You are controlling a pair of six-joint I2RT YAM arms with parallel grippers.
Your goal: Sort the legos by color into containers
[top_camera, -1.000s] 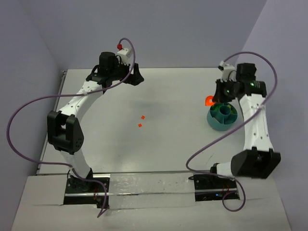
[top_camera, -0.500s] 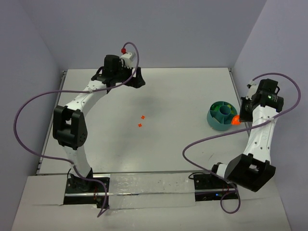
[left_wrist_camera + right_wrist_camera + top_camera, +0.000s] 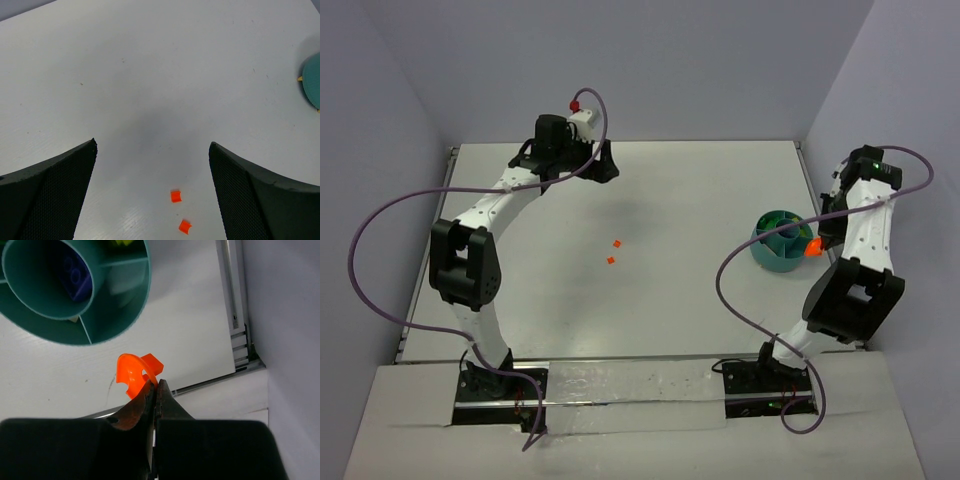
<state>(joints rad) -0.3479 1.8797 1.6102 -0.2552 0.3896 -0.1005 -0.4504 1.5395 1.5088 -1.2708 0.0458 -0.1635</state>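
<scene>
Item: orange lego piece (image 3: 132, 372) — clenched in right gripper (image 3: 154, 385) just outside teal bowl (image 3: 125, 305), presumably awaiting its compartment. Left gripper (image 3: 152, 145) — released, facing two orange bits (image 3: 175, 196) on surface (image 3: 150, 75).

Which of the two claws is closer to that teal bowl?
The right. The right gripper, shut on an orange lego, hangs just beside the teal bowl; the left gripper, open, is far across the table.

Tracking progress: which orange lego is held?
The curved orange plastic piece pinched in the right hand; the two small orange bits lie loose on the table.
</scene>
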